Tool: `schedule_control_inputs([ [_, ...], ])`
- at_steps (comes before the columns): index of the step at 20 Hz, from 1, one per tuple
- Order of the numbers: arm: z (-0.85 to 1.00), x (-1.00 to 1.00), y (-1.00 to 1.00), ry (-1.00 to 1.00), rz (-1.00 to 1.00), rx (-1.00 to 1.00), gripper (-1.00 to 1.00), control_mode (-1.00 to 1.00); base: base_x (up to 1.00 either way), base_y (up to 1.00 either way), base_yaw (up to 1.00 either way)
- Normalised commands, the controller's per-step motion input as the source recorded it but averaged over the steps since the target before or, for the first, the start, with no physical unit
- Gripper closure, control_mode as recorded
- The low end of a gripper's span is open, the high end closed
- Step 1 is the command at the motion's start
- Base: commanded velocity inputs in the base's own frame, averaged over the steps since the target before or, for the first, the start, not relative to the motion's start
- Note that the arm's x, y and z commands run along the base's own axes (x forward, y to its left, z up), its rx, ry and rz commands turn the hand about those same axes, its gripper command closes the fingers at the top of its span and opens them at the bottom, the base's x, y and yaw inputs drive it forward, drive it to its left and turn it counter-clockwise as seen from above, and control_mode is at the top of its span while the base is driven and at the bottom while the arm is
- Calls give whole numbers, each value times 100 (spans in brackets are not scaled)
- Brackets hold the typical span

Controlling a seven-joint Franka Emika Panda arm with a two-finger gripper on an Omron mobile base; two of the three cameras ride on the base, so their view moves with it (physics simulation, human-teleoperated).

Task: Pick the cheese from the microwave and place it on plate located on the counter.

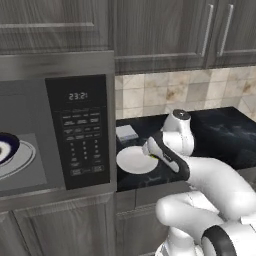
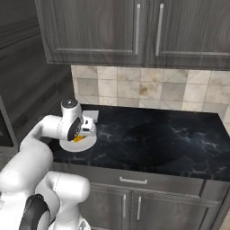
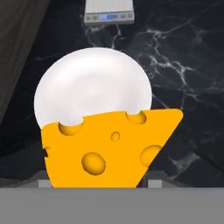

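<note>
Microwave [image 1: 55, 135] at nine o'clock, door open, a dark-rimmed dish [image 1: 7, 147] on its turntable. Toward three o'clock, the white plate [image 1: 134, 161] lies on the black counter [image 2: 170, 139], a small scale [image 3: 109, 11] behind at twelve. The gripper [image 2: 83, 134] hangs directly above the plate, clamped on the cheese [image 3: 109, 148]

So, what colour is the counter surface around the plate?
Glossy black counter with thin white marble veins, clearest in the hand view.
</note>
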Motion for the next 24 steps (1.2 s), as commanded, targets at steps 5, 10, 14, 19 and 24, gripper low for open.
schedule_control_inputs([
  [5,-51,83,15,20,7,-4,100,-100,0,0,0],
  [10,-42,57,7,10,7,-1,100,-100,0,0,0],
  [14,-53,40,3,6,6,-2,100,-100,0,0,0],
  [19,-33,11,9,-1,3,-2,100,-100,0,0,0],
  [24,0,0,0,0,0,-1,100,-100,0,0,0],
])
